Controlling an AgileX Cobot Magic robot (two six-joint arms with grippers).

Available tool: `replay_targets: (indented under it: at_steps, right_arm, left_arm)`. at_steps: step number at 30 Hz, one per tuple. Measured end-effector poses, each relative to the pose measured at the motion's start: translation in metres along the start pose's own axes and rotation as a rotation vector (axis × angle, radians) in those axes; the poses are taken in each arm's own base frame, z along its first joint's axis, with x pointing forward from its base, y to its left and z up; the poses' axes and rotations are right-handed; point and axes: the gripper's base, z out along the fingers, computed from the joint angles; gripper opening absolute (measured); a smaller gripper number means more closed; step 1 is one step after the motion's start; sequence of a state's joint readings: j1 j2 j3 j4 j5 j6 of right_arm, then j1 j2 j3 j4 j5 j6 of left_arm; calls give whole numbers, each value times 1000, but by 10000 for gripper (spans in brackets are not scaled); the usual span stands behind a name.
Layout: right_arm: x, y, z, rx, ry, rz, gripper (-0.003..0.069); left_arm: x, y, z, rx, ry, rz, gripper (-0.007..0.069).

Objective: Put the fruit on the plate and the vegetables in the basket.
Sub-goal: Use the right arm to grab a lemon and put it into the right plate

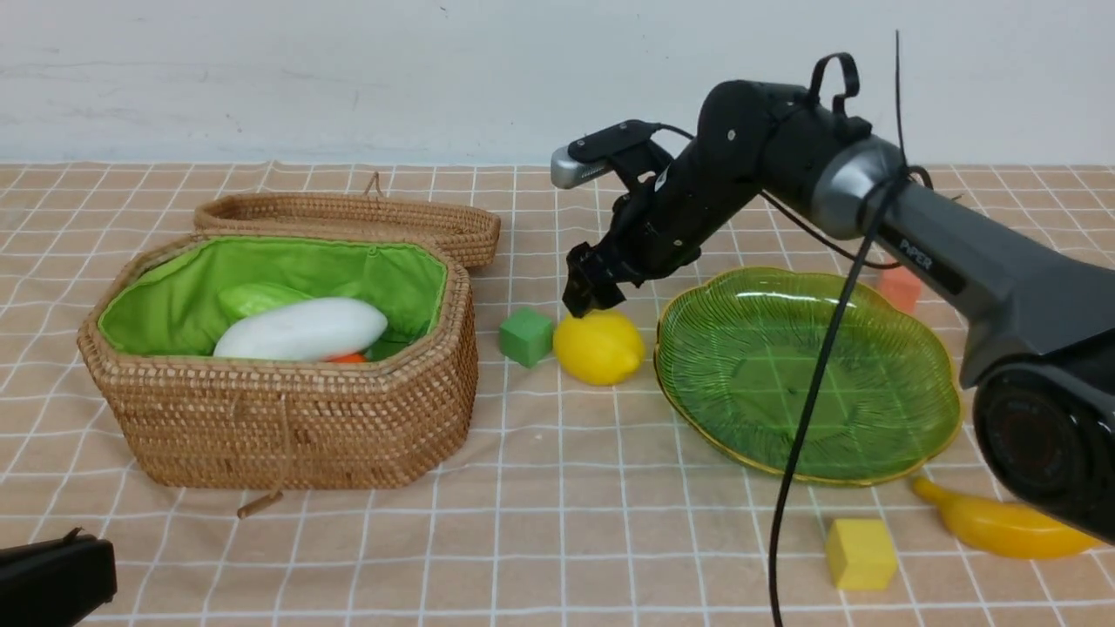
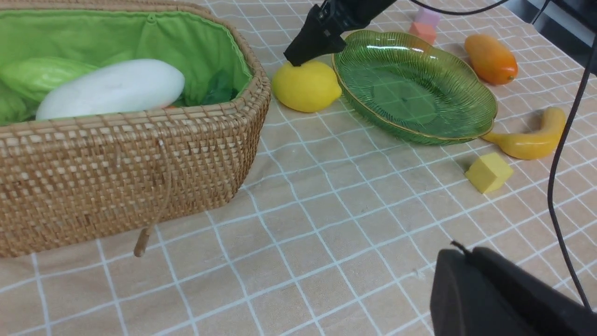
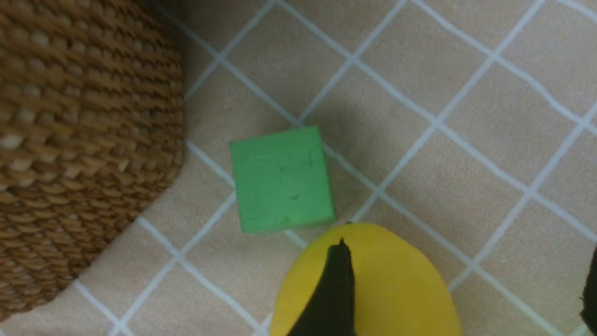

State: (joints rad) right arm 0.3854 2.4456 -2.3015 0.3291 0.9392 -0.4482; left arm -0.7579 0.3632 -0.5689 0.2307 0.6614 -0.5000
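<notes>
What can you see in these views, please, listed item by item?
basket: one, brown wicker, green lining, left side
radish: one, white, in basket
cucumber: one, light green, in basket
plate: one, green glass, empty, right side
green cube: one, green, right of basket
lemon: one, yellow, on cloth between green cube and plate
banana: one, yellow, near plate
mango: one, orange, near plate, past banana
yellow cube: one, yellow, beside banana
orange cube: one, orange, behind plate
pink cube: one, pink, beside orange cube
right hand: one, black, open over lemon
left hand: one, black, shut, near-left corner
</notes>
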Motion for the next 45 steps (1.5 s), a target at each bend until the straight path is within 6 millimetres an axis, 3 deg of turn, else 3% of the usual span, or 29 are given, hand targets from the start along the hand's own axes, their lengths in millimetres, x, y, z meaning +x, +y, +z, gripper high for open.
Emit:
replay_targets:
  at_steps: [10, 13, 18, 26, 38, 45]
  right_arm:
    - [-9, 8, -10, -21, 33, -45, 665]
    - [-16, 11, -25, -36, 52, -41, 664]
    - [-15, 16, -32, -61, 101, -30, 664]
    - [0, 14, -5, -65, 175, 11, 664]
    - [16, 26, 38, -79, 238, -6, 633]
    - [11, 30, 31, -37, 241, -45, 597]
  left_arm:
    - [0, 0, 0, 1, 1, -2, -5]
    - [0, 0, 0, 1, 1, -2, -5]
    - [0, 0, 0, -4, -2, 6, -5]
    - [-1, 1, 0, -7, -7, 13, -5]
    - [-1, 1, 0, -7, -12, 16, -5]
    - [-1, 1, 0, -7, -12, 16, -6]
